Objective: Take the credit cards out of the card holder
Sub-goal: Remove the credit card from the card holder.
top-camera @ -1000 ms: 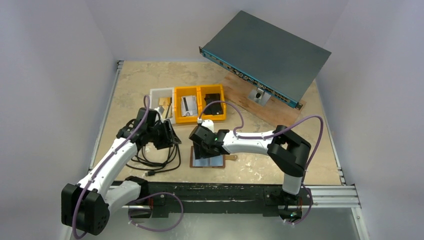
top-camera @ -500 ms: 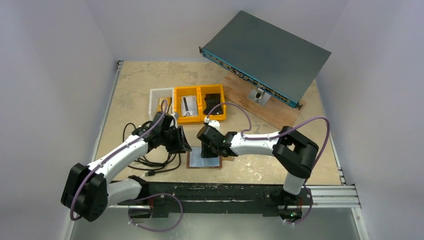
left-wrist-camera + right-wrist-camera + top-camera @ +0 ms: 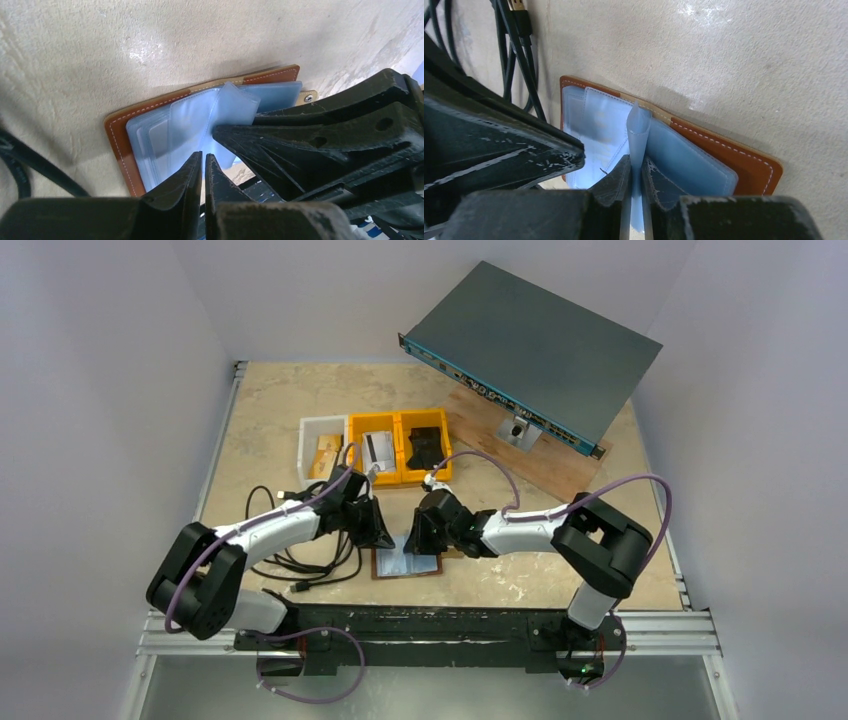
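The card holder lies open near the middle of the counter's near edge, clear pockets up; the right gripper is clamped on one pocket sleeve, standing it upright; the left gripper hovers beside it, fingers nearly together on nothing visible; credit cards lie in the left yellow-orange bin farther back.

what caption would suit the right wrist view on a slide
Right tool pinches one clear pocket sleeve, standing it upright over the open brown card holder.
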`<action>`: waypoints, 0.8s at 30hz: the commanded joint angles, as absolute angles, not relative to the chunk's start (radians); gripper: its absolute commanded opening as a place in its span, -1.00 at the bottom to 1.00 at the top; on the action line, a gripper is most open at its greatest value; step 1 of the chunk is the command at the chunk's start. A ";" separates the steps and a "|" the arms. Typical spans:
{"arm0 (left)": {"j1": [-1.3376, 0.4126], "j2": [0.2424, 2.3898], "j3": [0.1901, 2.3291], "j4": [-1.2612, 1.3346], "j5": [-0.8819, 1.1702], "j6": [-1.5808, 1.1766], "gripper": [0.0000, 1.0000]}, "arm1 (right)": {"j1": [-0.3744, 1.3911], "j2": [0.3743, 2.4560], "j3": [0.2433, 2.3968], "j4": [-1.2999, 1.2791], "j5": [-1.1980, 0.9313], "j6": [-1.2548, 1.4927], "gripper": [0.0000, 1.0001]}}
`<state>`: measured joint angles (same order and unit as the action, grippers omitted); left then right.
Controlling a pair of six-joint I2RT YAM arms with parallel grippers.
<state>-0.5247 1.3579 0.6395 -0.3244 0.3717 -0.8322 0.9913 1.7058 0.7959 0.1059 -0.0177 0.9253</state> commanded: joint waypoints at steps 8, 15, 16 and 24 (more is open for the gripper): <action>-0.540 1.340 0.632 -0.352 0.214 -0.841 -0.83 | 0.954 1.734 0.689 0.171 -0.099 0.928 -0.87; -0.540 1.372 0.643 -0.342 0.230 -0.808 -0.74 | 0.953 1.745 0.680 0.185 -0.107 0.928 -0.90; -0.541 1.382 0.644 -0.339 0.234 -0.805 -0.73 | 0.952 1.746 0.680 0.186 -0.107 0.928 -0.90; -0.546 1.435 0.638 -0.304 0.279 -0.793 -0.67 | 0.950 1.762 0.678 0.200 -0.119 0.928 -0.94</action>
<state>-0.5377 1.4014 0.6395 -0.3233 0.2703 -0.8230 0.9451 1.7103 0.7113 0.2703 -0.1242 0.9428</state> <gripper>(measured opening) 0.156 0.040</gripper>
